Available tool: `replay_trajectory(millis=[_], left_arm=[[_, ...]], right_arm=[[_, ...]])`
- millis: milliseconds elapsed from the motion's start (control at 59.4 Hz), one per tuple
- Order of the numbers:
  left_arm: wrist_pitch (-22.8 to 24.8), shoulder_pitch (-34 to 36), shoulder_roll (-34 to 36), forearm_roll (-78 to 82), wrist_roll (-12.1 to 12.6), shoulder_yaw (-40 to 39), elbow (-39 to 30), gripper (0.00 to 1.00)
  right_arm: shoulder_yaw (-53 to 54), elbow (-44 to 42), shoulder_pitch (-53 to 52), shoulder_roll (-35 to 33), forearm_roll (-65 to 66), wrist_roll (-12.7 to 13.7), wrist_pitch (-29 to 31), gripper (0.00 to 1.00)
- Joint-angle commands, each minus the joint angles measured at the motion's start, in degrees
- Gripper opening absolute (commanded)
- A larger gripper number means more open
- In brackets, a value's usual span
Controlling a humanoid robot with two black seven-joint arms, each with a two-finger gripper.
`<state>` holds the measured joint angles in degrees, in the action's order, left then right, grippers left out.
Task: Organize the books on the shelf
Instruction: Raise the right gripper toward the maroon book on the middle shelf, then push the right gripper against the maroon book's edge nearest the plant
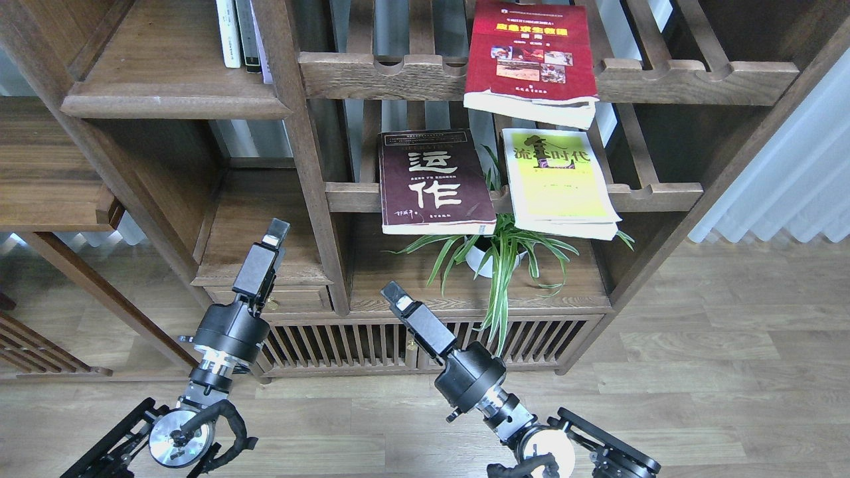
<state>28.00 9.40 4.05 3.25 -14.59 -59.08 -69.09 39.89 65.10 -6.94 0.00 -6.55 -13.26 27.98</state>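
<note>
Three big books lay flat on the slatted racks. The red book was on the top rack. The maroon book and the yellow-green book were on the rack below. Each one poked out past the front rail, so we thought a bump from below could tip one off onto the plant. The solid shelf at the upper left held only a few slim books standing at its right end. Our left claw and right claw hung low in front of the cabinet, well apart from the books and holding nothing. They looked dark and narrow, and we could not tell if their fingers were apart or together.
</note>
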Motion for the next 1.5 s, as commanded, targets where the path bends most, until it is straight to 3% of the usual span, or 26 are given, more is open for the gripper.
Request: replay_trajectory(millis=[0,168,370,639,892,1480], left_arm=[[0.0,0.0,0.0,0.0,0.0,-0.2,0.0,1.0],[0.0,-0.1,0.0,0.0,-0.1,-0.4,0.0,1.0],[0.0,-0.1,0.2,0.0,0.0,-0.4,0.0,1.0],[0.0,-0.1,0.0,0.0,0.0,0.1,1.3,1.0],[0.0,1.9,-1.0,0.0,0.0,0.2,3.2,1.0],[0.0,1.9,-1.0,0.0,-0.3,0.0,3.2,1.0]], right_arm=[[0.2,0.3,-0.4,0.0,-4.1,-0.7,-2.2,0.99],[0.1,0.1,-0.5,0.0,-4.7,-3.9,-6.3,0.97],[-0.2,0.3,-2.7,0.0,-5.7,-9.2,-16.8,0.96],[-0.1,-0.9,-9.7,0.0,-12.9,-9.4,-19.4,0.96],[0.3,-3.0,-14.9,0.0,-20.2,-9.9,-26.5,0.96],[0.3,-10.3,-20.0,0.0,-23.7,-9.8,-27.9,0.95]])
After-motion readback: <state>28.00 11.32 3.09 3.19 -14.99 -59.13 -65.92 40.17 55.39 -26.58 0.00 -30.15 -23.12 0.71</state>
